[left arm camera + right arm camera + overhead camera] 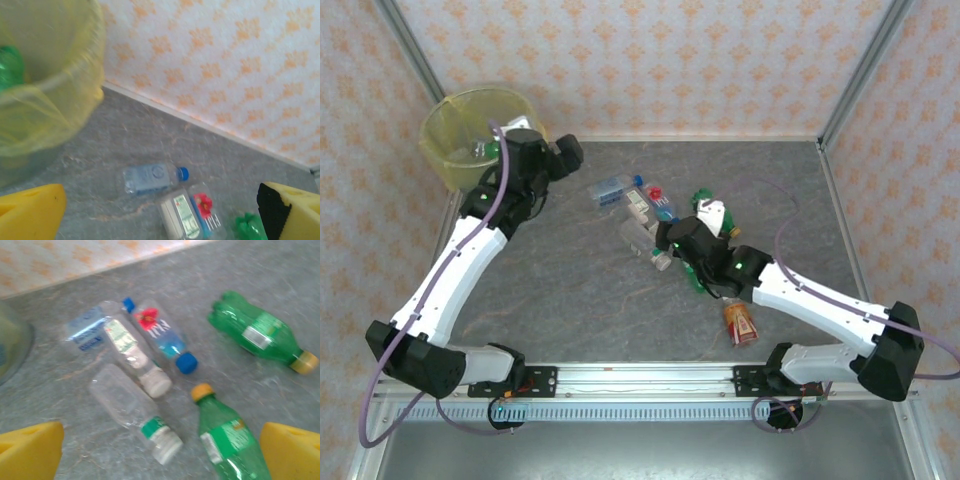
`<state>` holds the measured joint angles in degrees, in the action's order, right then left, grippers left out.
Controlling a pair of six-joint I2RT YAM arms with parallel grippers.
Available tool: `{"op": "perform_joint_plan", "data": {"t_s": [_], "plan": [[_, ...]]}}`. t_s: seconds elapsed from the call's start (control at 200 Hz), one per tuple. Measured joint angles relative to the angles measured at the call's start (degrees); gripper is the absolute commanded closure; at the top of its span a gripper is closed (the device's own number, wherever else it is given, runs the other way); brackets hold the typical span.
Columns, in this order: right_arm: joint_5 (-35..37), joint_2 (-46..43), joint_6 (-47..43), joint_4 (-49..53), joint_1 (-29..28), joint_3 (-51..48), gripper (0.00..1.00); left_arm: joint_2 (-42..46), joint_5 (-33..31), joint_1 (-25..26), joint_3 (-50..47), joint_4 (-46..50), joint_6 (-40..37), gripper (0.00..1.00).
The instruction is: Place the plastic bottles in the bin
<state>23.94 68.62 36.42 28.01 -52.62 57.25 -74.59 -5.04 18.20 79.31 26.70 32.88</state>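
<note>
The left end effector (160,212) hangs just beside the bin (60,90), its fingers wide apart and empty. Something green in the bin's yellow liner is probably a bottle (10,65), though it is blurred. The right end effector (160,450), also spread wide and holding nothing, hovers over the plastic bottles (162,335) lying clustered on the surface (570,280). These include a green bottle (225,435) directly below it. An orange-red bottle (741,323) lies apart from the cluster, nearer the bases.

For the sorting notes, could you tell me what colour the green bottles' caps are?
Yellow; the caps show best in the right wrist view.
</note>
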Motion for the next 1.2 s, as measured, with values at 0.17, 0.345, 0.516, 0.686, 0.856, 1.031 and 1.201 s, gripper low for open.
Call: {"op": "perform_joint_plan", "data": {"t_s": [0.17,0.345,0.516,0.686,0.856,1.031,1.201], "plan": [[0.5,-4.9,10.4,10.3,0.5,-5.1,0.0,0.3,-1.6,8.2,-5.7,-4.5,2.6,0.01],[-0.7,-10.8,19.6,18.3,0.5,-13.1,0.0,-0.2,-1.4,9.0,-6.3,-7.3,4.3,0.01],[-4.4,-16.9,26.3,20.8,0.6,-21.0,0.0,1.2,-0.9,8.8,-10.3,-13.0,5.9,0.01],[-8.6,-22.1,31.1,20.4,0.6,-28.1,0.0,2.4,0.2,7.9,-13.9,-15.4,7.4,0.01],[-12.0,-22.6,31.7,19.0,0.6,-30.8,0.0,2.4,1.4,7.8,-13.8,-15.8,7.6,0.01],[-15.4,-19.5,29.0,14.8,0.6,-30.8,0.02,2.4,1.7,7.8,-13.8,-15.8,7.8,0.01],[-18.3,-15.0,26.9,12.6,0.6,-30.8,0.06,2.4,1.8,7.8,-13.8,-15.8,7.8,0.01]]}}
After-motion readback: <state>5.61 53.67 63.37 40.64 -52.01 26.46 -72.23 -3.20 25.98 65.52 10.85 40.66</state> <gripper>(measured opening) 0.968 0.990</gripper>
